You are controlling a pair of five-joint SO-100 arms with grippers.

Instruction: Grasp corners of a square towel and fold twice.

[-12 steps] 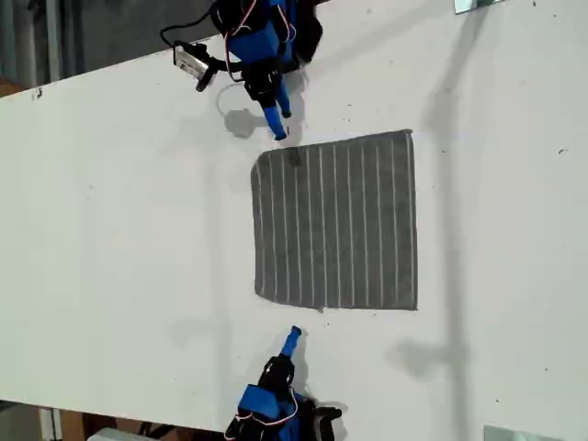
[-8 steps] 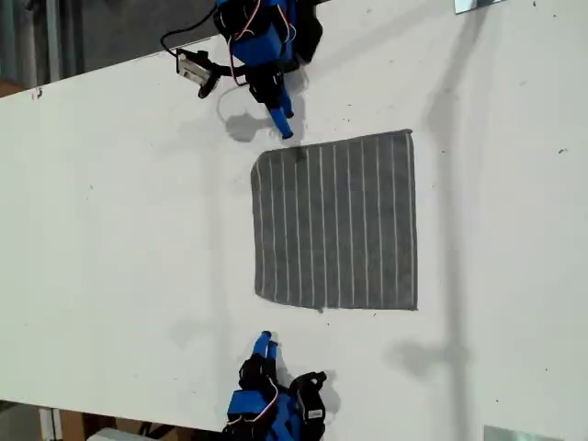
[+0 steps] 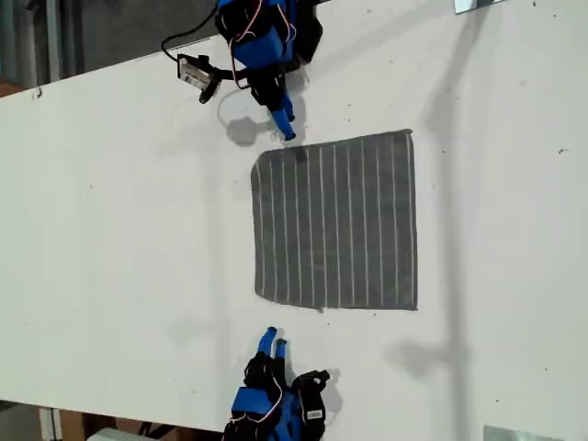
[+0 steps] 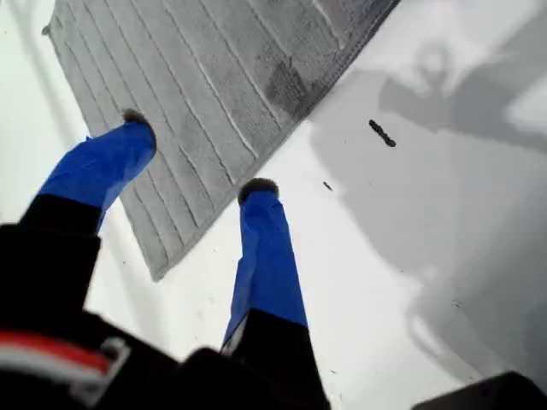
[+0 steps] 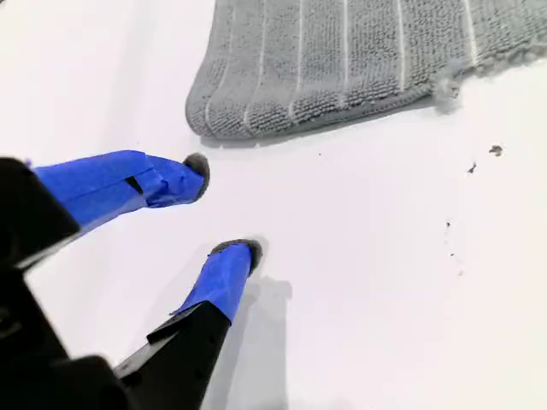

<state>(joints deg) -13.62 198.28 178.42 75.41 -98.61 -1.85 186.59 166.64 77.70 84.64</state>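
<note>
Exterior view shows the towel [image 3: 335,221] flat on the white table [image 3: 119,230]. My first gripper [image 4: 195,154] is spread over one towel corner [image 4: 159,272]. My second gripper [image 5: 224,205] is spread too, holding nothing, near another corner [image 5: 202,115].

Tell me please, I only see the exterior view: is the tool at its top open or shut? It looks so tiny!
Observer: That's the first tool, and its wrist view shows it open. One finger is over the towel, the other over the table just past the towel's edge.
Operator: And the one at the bottom of my view?
Observer: That's the second tool, open too. In its wrist view both fingers are over bare table, a little short of the nearest corner, not touching it.
</note>
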